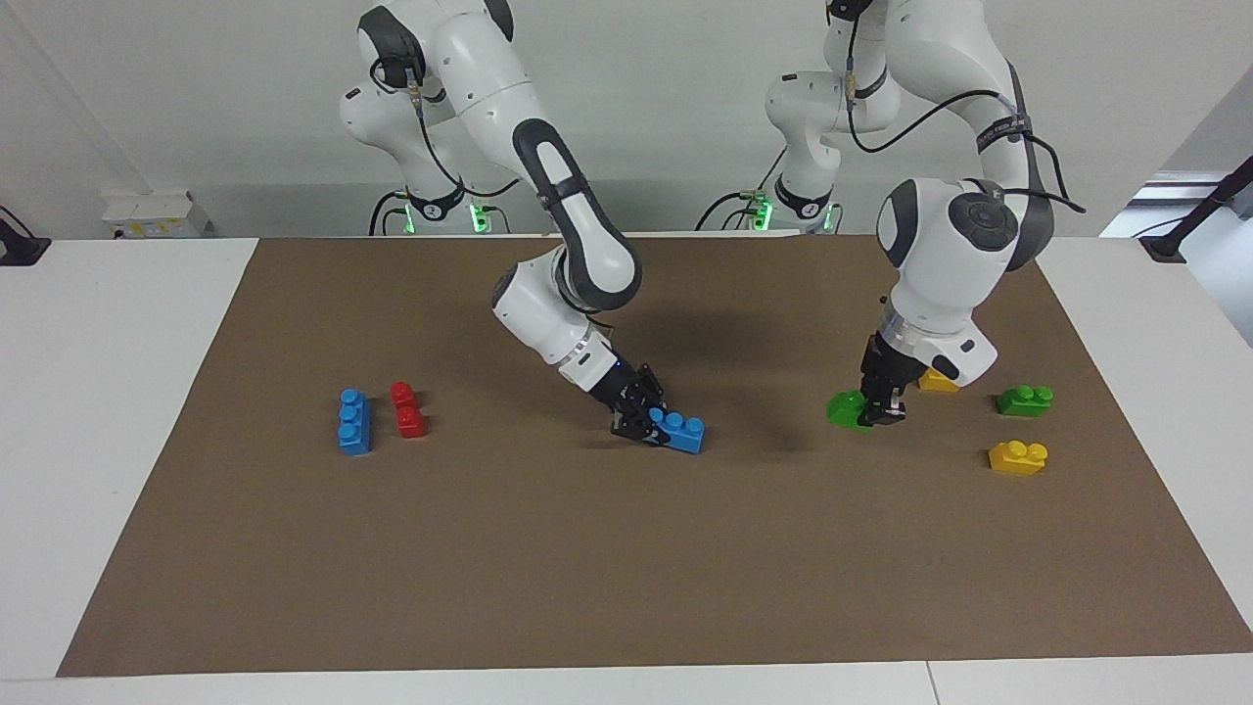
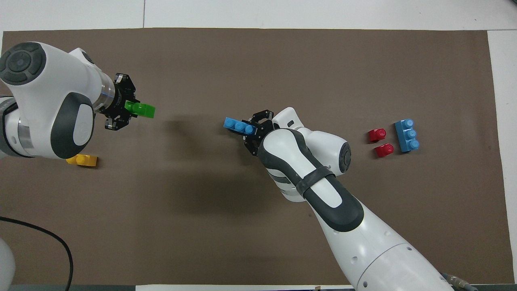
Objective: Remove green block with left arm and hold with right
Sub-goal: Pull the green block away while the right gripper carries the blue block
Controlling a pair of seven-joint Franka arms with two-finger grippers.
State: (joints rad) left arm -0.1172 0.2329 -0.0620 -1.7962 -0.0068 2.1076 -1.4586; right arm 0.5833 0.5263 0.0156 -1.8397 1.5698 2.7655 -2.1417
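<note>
With the left gripper (image 1: 879,411) clamped on the green block (image 1: 845,408) well above the mat (image 1: 626,548) near the yellow bricks (image 1: 1017,457), and the right gripper (image 1: 641,423) pinching the blue brick (image 1: 677,431), a careless set-down could knock those yellows.

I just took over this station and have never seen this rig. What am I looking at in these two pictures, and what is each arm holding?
Two white robot arms work at a table with a brown mat. One picture faces the robots; the other looks down from above their end.

The left end effector is shut on the green block, over the mat near loose yellow bricks and a second green brick. The right end effector is shut on one end of a blue brick, low at mid-mat. Toward the right arm's end lie another blue brick and two red pieces.
</note>
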